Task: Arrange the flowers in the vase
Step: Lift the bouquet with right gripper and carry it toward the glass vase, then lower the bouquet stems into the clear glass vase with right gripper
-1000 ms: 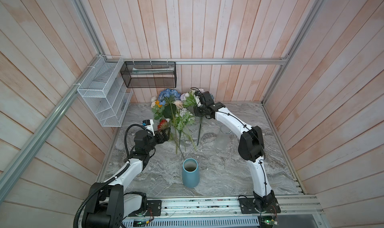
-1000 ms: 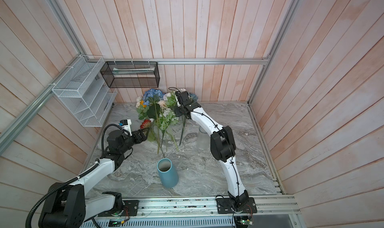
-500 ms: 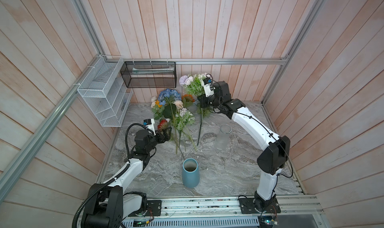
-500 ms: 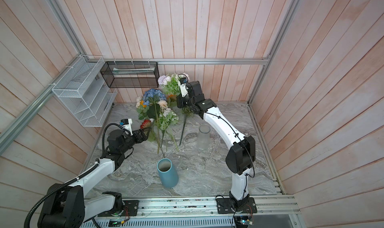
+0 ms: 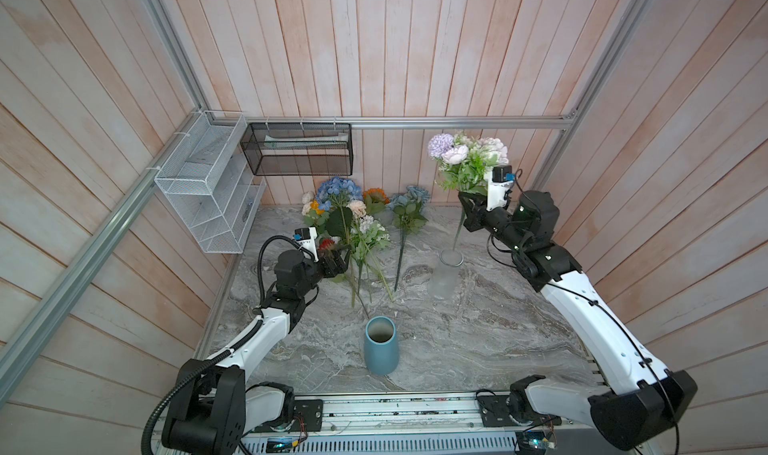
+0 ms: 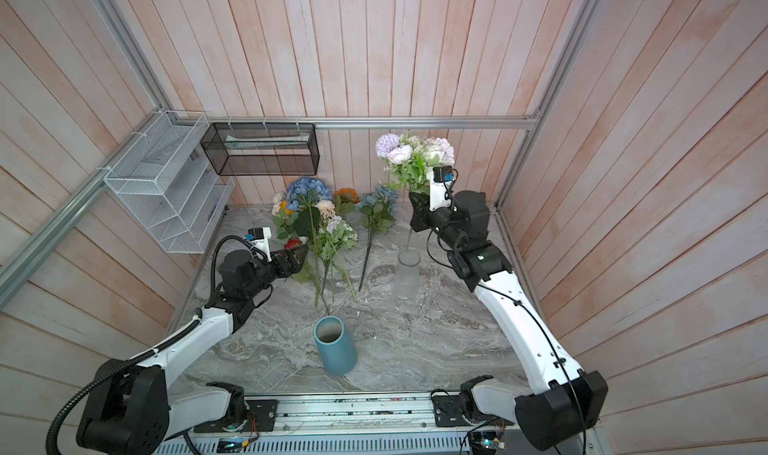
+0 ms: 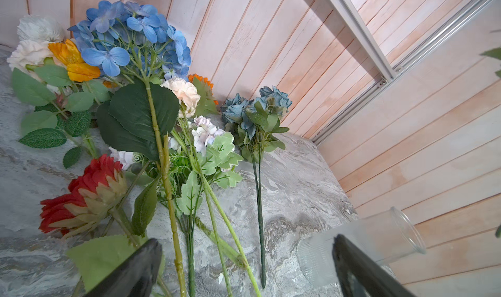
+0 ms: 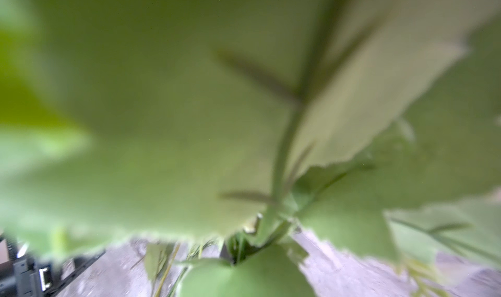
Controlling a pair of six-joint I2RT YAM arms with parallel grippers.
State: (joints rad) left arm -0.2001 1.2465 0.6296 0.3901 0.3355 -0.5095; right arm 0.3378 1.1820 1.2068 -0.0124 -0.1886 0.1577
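Right gripper [image 5: 467,208] clamps lilac-and-pink leafy spray [image 5: 464,160] upright, blooms up, stem apparently over clear glass vase [image 5: 444,280]; left gripper [image 5: 338,258] gapes empty.

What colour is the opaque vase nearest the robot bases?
The opaque tapered vase is matte teal-blue, clearest in a top view.

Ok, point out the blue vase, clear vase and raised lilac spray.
blue vase [image 5: 381,359], in a top view, on its outer wall.
clear vase [image 5: 442,282], in a top view, on its frosted wall.
lilac spray [image 5: 455,154], in a top view, on a pale bloom.
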